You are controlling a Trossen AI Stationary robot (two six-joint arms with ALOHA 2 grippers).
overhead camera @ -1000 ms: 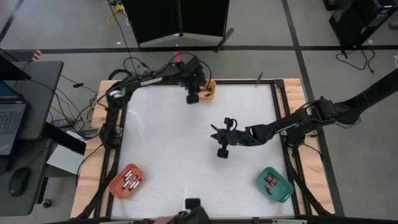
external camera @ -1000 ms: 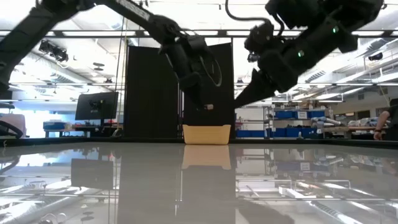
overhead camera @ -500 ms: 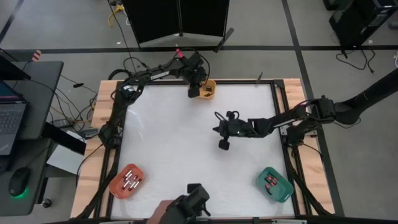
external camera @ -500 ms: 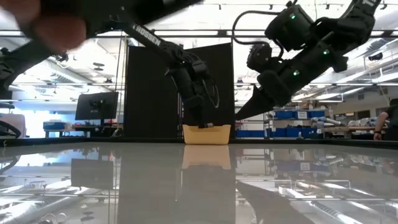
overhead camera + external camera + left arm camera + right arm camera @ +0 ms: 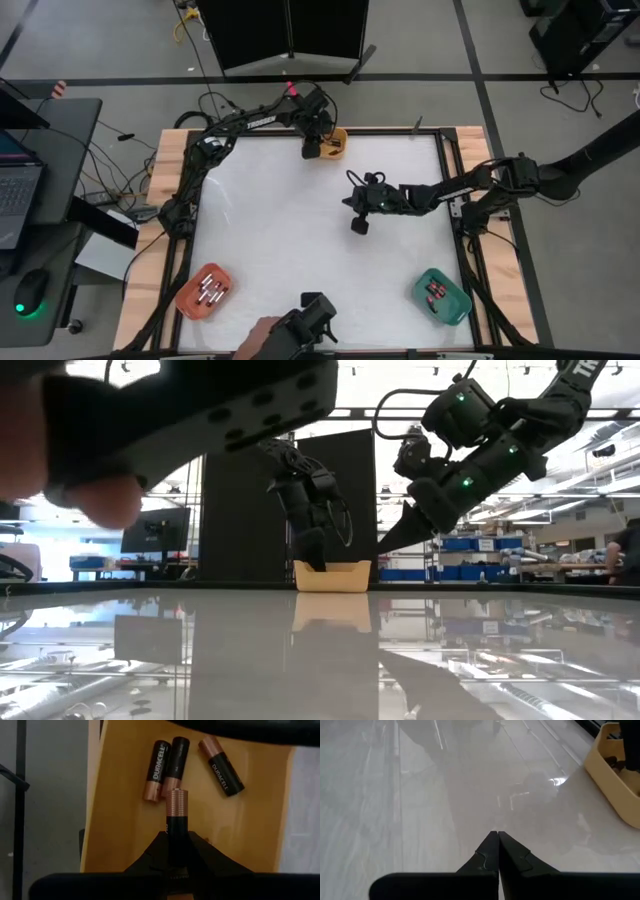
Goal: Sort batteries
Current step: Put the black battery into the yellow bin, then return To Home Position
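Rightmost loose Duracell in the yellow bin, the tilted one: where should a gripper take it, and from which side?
Grip the tilted battery mid-body, on its black sleeve, fingers closing across its width, coming straight down into the yellow bin. It lies flat, apart from the other two loose cells, so both flanks look free; the ends are short and rounded.

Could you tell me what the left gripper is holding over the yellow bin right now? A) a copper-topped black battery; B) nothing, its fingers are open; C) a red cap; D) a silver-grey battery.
A: in the left wrist view the left gripper is shut on a copper-topped black battery above the yellow bin, where three more lie.
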